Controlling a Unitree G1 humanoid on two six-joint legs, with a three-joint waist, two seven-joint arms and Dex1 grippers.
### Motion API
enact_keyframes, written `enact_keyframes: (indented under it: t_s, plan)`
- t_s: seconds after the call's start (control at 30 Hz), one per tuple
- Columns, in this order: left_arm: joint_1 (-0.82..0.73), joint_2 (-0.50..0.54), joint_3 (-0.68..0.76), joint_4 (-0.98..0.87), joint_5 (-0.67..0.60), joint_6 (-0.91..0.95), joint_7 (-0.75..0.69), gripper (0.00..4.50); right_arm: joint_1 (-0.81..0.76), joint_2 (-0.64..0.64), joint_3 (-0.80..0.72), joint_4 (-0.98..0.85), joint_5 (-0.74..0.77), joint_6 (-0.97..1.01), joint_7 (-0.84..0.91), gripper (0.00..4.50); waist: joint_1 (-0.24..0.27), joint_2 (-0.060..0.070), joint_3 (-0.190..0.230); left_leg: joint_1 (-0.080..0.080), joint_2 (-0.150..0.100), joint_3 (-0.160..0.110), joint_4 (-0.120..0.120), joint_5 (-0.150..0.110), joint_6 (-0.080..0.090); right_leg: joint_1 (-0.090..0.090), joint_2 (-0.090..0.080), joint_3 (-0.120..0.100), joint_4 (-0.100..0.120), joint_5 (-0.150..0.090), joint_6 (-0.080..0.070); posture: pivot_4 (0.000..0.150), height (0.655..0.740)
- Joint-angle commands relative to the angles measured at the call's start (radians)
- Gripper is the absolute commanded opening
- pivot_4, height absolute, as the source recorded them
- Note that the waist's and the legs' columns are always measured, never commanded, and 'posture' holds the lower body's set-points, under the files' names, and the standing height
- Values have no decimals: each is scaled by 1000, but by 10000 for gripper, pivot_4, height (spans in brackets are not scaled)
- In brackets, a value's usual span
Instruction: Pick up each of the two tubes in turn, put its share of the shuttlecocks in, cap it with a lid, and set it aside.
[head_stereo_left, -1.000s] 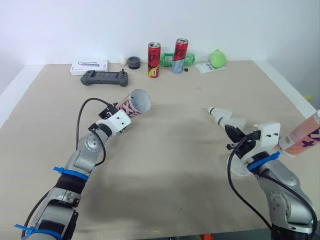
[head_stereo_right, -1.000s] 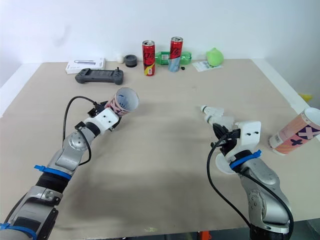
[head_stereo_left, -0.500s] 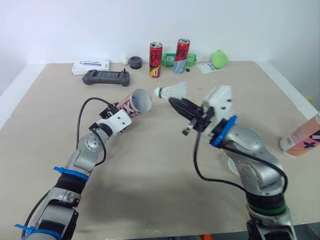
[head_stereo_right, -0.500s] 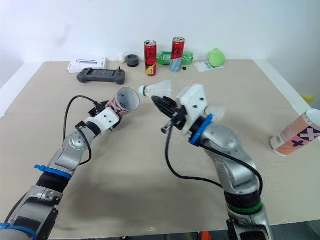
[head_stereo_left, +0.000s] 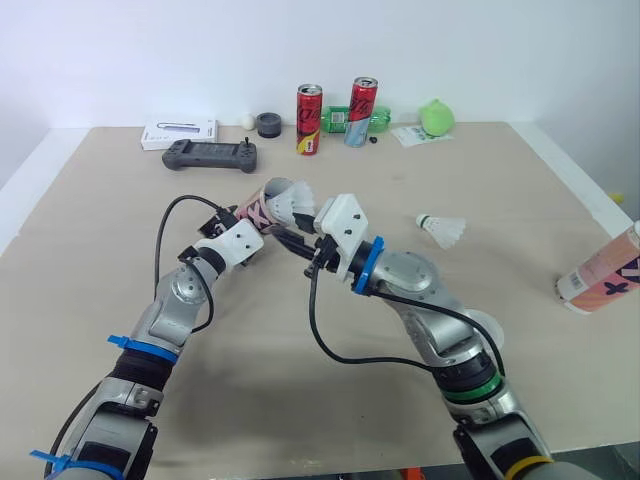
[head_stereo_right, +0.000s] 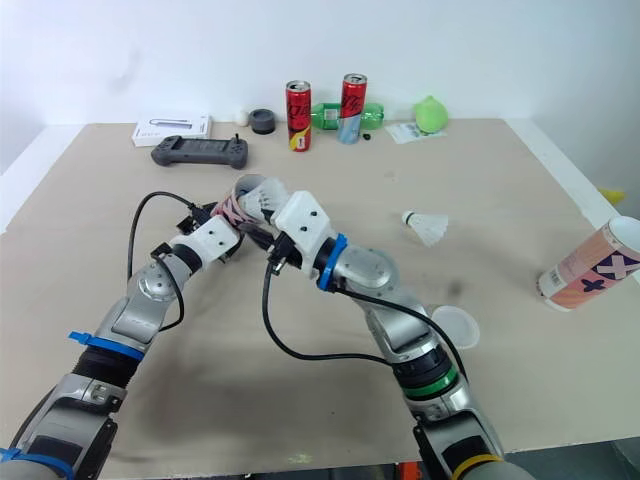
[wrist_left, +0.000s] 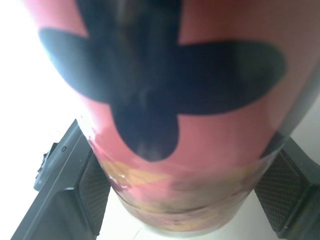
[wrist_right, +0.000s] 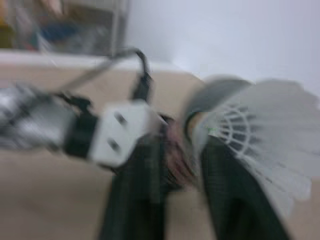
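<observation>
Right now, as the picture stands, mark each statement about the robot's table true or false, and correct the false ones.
1. The left pincer grips a pink tube. True.
2. A shuttlecock pokes from that tube's mouth. True.
3. No shuttlecock lies loose. False: a loose shuttlecock lies on the table, right of the arms.
4. The other tube stands upright at the centre. False: the other tube lies near the right edge.
5. The held tube is capped. False: a white lid lies on the table.
</observation>
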Motion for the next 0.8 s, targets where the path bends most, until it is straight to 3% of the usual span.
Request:
enact_keyframes:
  t_s: [0.03, 0.13, 0.43, 0.57, 0.8]
  plan:
    - [-8, 6, 8, -39, -4, -13, 5, 36402, 31, -8, -67, -60, 36, 10, -3, 31657, 2, 0, 0, 0, 0, 0, 0, 0, 0, 0, 0, 0, 0, 0, 0, 1500, 7400]
    - [-12, 4, 6, -31, -4, -17, 5, 36402, 62, -19, -105, -84, 51, 13, -12, 43926, 2, 0, 0, 0, 0, 0, 0, 0, 0, 0, -1, 0, 0, 0, 0, 1500, 7400]
    - [-29, -4, 3, -9, -6, -26, 5, 36402, 164, -24, -277, -158, 78, 3, -118, 43926, 2, 0, 0, 0, 0, 0, 0, 0, 0, 0, 0, 0, 0, 0, 0, 1500, 7400]
    - [-30, -2, 4, -5, -8, -30, 3, 36402, 212, -29, -404, -122, 13, 14, -280, 43926, 2, 0, 0, 0, 0, 0, 0, 0, 0, 0, 0, 0, 0, 0, 0, 1500, 7400]
    - [-32, 4, 5, 4, -11, -37, -2, 36402, 277, -55, -552, -19, -4, 131, -419, 43926, 2, 0, 0, 0, -1, 0, 0, 0, 0, 0, -1, 0, 0, 0, 0, 1500, 7400]
